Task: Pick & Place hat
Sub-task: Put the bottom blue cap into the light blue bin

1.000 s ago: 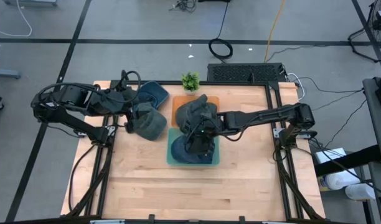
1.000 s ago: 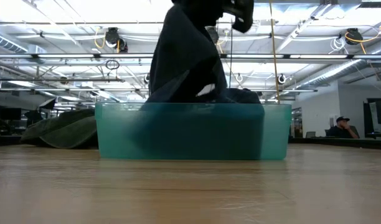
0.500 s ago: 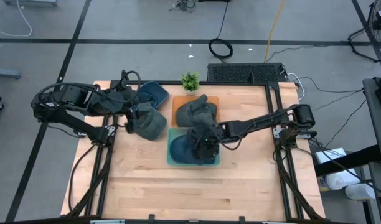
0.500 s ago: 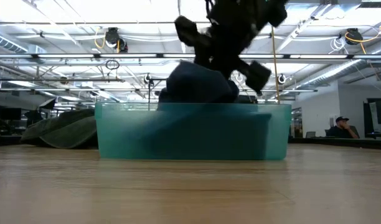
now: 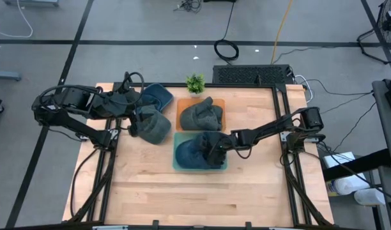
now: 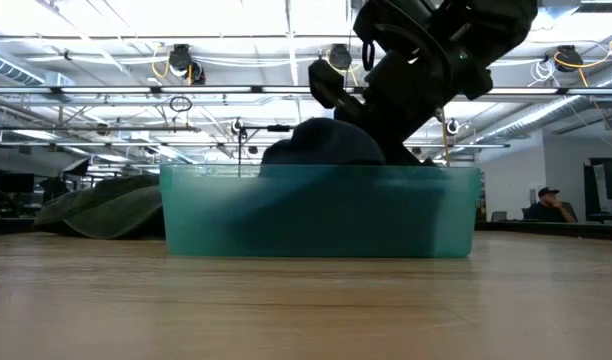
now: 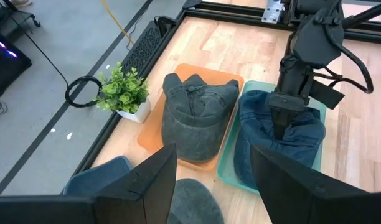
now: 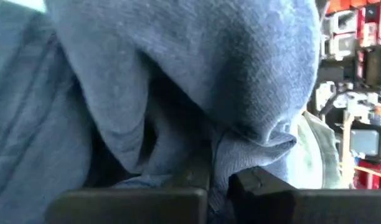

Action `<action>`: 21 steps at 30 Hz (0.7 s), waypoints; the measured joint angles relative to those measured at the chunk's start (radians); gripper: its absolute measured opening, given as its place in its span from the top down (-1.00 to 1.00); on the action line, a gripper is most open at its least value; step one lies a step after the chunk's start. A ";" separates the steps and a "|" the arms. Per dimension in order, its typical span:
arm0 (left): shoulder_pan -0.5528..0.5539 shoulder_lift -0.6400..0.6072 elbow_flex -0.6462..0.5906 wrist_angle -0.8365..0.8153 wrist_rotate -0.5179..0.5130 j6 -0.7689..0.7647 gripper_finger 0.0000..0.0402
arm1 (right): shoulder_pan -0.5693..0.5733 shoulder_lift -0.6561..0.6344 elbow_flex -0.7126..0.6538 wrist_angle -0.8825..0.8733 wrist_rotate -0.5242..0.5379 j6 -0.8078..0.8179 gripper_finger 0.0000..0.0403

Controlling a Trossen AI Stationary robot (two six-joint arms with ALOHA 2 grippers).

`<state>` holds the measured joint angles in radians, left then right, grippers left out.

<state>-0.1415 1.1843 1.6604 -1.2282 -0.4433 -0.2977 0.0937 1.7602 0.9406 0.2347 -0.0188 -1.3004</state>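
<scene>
A blue hat (image 5: pixel 190 151) lies crumpled inside a teal bin (image 5: pixel 177 165), its crown showing above the bin wall in the low view (image 6: pixel 321 147). My right gripper (image 5: pixel 213 151) reaches down into the bin and is shut on the hat's cloth (image 8: pixel 178 74). A grey hat (image 5: pixel 200 115) rests on an orange tray (image 5: pixel 181 114) just beyond the bin. My left gripper (image 7: pixel 212 186) is open and waits near the table's far left corner, above a dark green hat (image 5: pixel 154 128) and another blue hat (image 5: pixel 158 96). My right gripper pinches a bunched fold of the blue hat's cloth (image 8: pixel 237 146) between its two fingers (image 8: pixel 197 177). It comes from above, slanting in from the table's right. The hat rests in the teal bin, slack and heaped around the fingers.
A small potted plant (image 5: pixel 195 83) stands at the far edge behind the orange tray. The near half of the wooden table (image 5: pixel 195 198) is bare. Metal frame rails run along the left and right sides. A person sits far off in the room (image 6: pixel 549 205).
My right gripper has come down and moved toward the near right, lowering the blue hat. The hat hung tall above the teal bin a second ago; now it has sunk and collapsed into the bin.
</scene>
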 joint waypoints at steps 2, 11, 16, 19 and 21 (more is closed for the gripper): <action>0.000 0.000 0.000 0.000 0.000 0.000 -0.07 | 0.001 0.001 -0.001 0.031 0.021 0.004 0.92; 0.000 0.000 0.000 0.000 0.001 0.005 -0.07 | -0.009 -0.065 -0.002 0.038 0.018 0.085 0.54; 0.000 0.000 0.000 0.000 0.001 0.006 -0.07 | -0.009 -0.109 -0.002 0.031 0.019 0.125 0.28; 0.000 0.000 0.000 0.000 0.001 0.006 -0.07 | -0.009 -0.125 -0.001 0.011 0.023 0.160 0.14; 0.000 0.000 0.000 0.000 0.001 0.006 -0.07 | -0.009 -0.138 -0.001 -0.029 0.025 0.181 0.06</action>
<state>-0.1417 1.1843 1.6604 -1.2285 -0.4423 -0.2913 0.0845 1.6223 0.9399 0.2061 0.0063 -1.1190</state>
